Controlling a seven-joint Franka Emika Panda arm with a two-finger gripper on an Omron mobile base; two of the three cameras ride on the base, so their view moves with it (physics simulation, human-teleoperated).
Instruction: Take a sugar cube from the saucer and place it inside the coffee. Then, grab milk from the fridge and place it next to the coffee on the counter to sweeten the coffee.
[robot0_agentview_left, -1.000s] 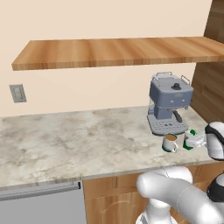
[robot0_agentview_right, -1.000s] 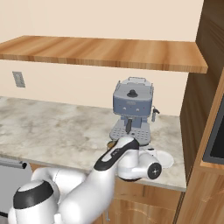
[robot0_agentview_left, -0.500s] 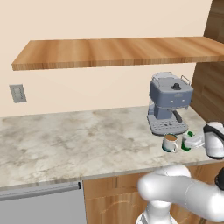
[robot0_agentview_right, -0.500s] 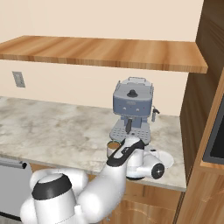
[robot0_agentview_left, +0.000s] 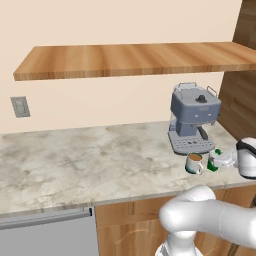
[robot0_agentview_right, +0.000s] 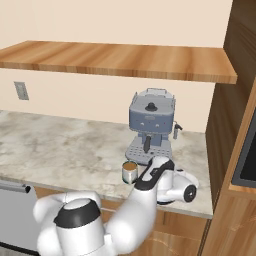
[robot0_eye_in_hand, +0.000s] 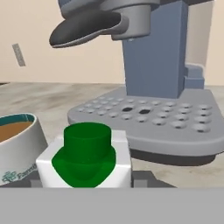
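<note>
The coffee (robot0_agentview_left: 194, 162) is a white mug with a green band and brown liquid, standing on the counter (robot0_agentview_left: 90, 160) in front of the espresso machine. Just to its right is the milk (robot0_agentview_left: 214, 161), a white carton with a green top. My gripper (robot0_agentview_left: 216, 160) is shut on the milk, reaching in from the right. In the hand view the milk (robot0_eye_in_hand: 87, 155) sits low and centred, right in front of my gripper (robot0_eye_in_hand: 87, 183), with the coffee (robot0_eye_in_hand: 17, 144) close on its left. From the right base view the coffee (robot0_agentview_right: 129, 171) shows beside my forearm. The saucer shows in part behind my hand; the sugar cube and fridge are out of view.
A grey-blue espresso machine (robot0_agentview_left: 194, 117) stands just behind the mug and carton, its drip tray (robot0_eye_in_hand: 144, 118) close ahead of the hand. A wooden shelf (robot0_agentview_left: 135, 57) runs above. A tall wooden cabinet (robot0_agentview_right: 235, 150) closes the counter's right end. Open counter stretches to the left.
The elbow has swung aside and slightly up, so the mug now shows in the right base view. The hand and the milk have barely shifted beside the mug.
</note>
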